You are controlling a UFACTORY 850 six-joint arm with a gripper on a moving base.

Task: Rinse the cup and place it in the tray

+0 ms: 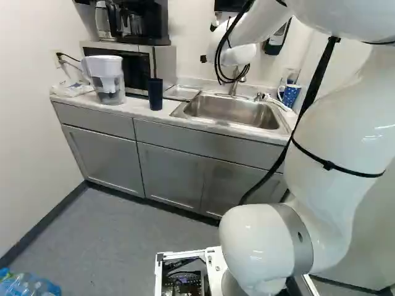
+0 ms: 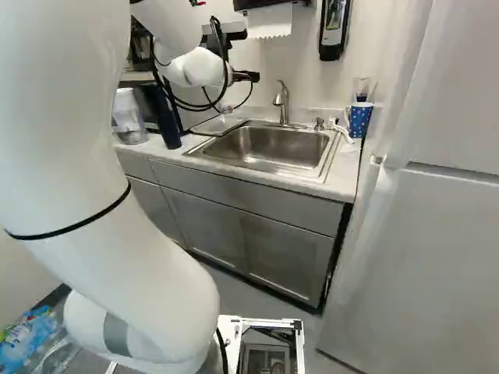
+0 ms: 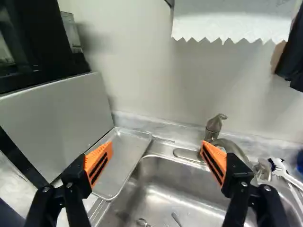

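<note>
A tap stands on the far side of the sink. On the left of the desk are one jug and one microwave. I see two cups: a dark blue cup left of the sink and a spotty cup on the right. One flat tray lies by the sink's left side. Two little metal things lie in the sink. My pincer is wide open.
</note>
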